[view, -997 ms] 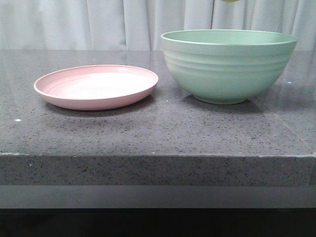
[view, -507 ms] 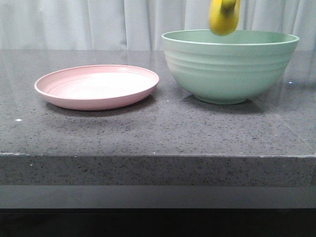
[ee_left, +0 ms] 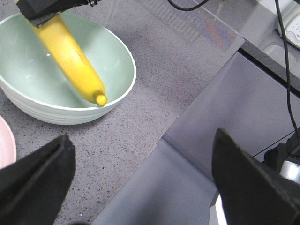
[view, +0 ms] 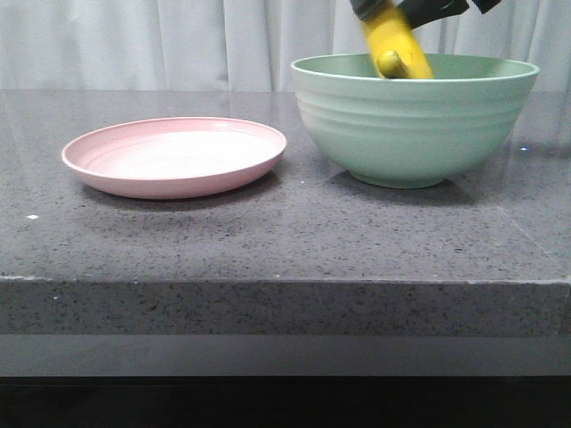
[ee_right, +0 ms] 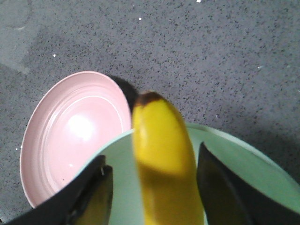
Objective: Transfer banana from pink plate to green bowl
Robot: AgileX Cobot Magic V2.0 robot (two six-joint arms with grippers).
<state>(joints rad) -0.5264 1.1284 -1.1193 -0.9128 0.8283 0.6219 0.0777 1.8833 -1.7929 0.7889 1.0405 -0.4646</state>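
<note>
Banana (view: 395, 43) gripped by closed right gripper (view: 412, 11), tilted over green bowl (view: 415, 125) rim, probably not touching, pink plate (view: 174, 156) bare, left gripper (ee_left: 140, 183) wide open, holding nothing.

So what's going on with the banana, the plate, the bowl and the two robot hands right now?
banana: held tilted in the right hand, lower end inside the bowl
plate: nothing on it, flat on the table
bowl: upright, banana dipping in
right hand: shut on the banana
left hand: open, holding nothing

Bare countertop (view: 294, 232) before bowl (view: 415, 125)
</note>
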